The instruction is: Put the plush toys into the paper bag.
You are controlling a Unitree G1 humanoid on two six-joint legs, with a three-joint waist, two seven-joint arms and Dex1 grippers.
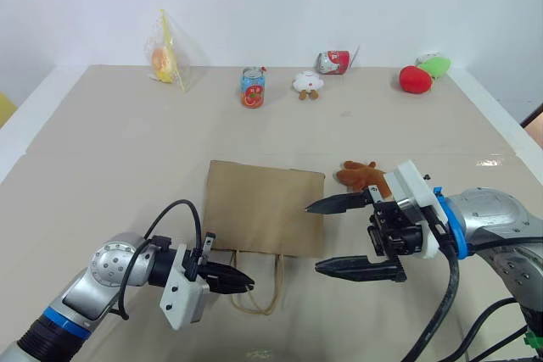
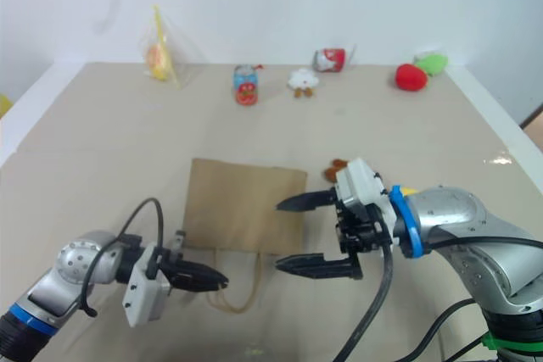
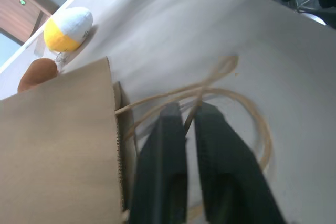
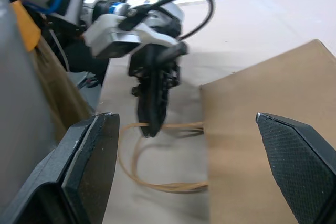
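Paper bag lies flat on the tan table, mouth edge toward the robot, its two twisted-cord handles looping out over the tabletop on the near side.

Left gripper sits low at the bag's near edge, pointing right. Its black fingers are pressed together, with one handle cord running up between them at the tips in the left wrist view, so it is pinching a handle.

Right gripper hangs above the bag's right near corner, pointing left, fingers spread wide, one over the bag and one nearer the robot. Nothing between them.

Brown furry plush toy lies just beside the bag's right edge, partly behind the right gripper's body. The egg-shaped toy, white with a yellow end, lies on the table beyond it. Neither is in the bag.

Along the far edge, well apart from the bag: a clear packet with something orange and yellow, an upright can, a small white plush with orange feet, a tipped red can, a red plush and a green plush side by side.
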